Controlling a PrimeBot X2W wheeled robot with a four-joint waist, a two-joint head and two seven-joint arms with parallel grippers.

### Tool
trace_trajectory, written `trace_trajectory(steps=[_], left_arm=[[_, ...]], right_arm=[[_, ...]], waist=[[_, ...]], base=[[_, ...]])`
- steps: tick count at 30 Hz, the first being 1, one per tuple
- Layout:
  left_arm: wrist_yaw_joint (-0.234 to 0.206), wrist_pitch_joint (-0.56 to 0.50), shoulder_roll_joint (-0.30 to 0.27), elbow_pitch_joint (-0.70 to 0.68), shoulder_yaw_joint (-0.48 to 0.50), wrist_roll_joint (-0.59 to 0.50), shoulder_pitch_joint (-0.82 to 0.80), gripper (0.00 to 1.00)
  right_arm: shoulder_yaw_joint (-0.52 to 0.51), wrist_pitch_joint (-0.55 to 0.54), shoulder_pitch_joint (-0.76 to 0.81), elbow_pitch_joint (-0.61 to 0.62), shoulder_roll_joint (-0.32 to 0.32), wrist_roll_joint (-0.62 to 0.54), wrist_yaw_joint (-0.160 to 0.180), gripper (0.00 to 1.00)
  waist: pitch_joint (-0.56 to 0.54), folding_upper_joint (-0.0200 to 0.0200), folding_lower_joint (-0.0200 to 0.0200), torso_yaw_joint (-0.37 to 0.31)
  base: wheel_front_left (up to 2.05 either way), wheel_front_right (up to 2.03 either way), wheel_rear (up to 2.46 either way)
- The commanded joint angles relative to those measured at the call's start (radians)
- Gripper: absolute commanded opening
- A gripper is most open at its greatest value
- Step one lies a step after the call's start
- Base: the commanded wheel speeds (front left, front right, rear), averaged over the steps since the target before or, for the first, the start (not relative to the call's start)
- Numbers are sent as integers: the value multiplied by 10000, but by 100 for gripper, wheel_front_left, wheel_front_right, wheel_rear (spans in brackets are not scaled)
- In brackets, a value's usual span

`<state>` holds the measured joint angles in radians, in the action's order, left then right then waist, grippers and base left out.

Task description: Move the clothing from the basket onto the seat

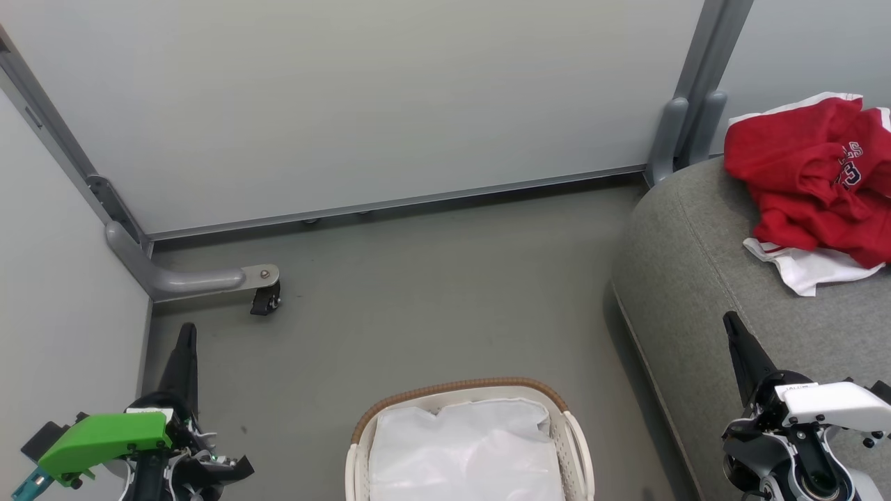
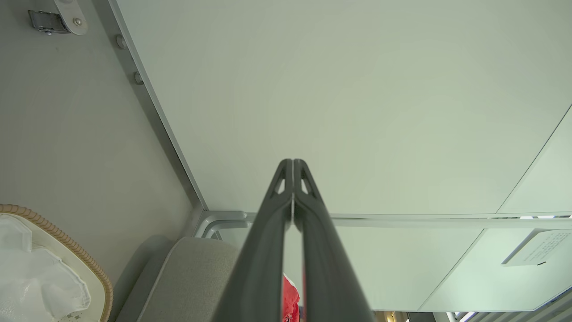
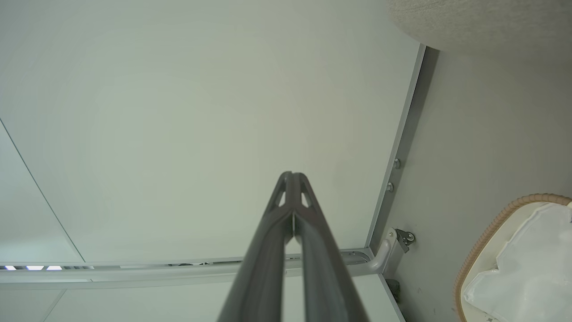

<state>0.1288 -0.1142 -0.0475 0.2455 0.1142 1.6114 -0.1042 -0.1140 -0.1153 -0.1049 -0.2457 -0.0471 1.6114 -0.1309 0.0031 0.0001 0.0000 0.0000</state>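
Both pairs of jaws are pressed shut on nothing: the left gripper [image 1: 186,332] hangs over the floor [image 1: 431,292], the right gripper [image 1: 729,321] over the seat [image 1: 689,278]. The clothing [image 1: 807,174] lies heaped on the seat, well apart from the basket [image 1: 459,386], where the white liner [image 1: 466,452] shows. It looks light, soft and floppy, so I would pinch a raised fold. Open floor separates the basket, the seat's rounded edge and the wall panel [image 1: 348,104].
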Motion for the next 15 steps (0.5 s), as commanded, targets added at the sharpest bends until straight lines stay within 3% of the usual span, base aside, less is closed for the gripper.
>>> trace_trajectory(steps=[1, 15], left_arm=[[49, -30, -51, -18, 19, 32, -100, 0], [48, -30, -51, -19, 19, 32, -100, 0]], right_arm=[[-18, -12, -62, 38, -60, 32, 3, 0], [-18, -12, -61, 38, -60, 32, 3, 0]], waist=[[0, -1, 0, 0], [0, -1, 0, 0]], base=[[0, 0, 0], [0, 0, 0]])
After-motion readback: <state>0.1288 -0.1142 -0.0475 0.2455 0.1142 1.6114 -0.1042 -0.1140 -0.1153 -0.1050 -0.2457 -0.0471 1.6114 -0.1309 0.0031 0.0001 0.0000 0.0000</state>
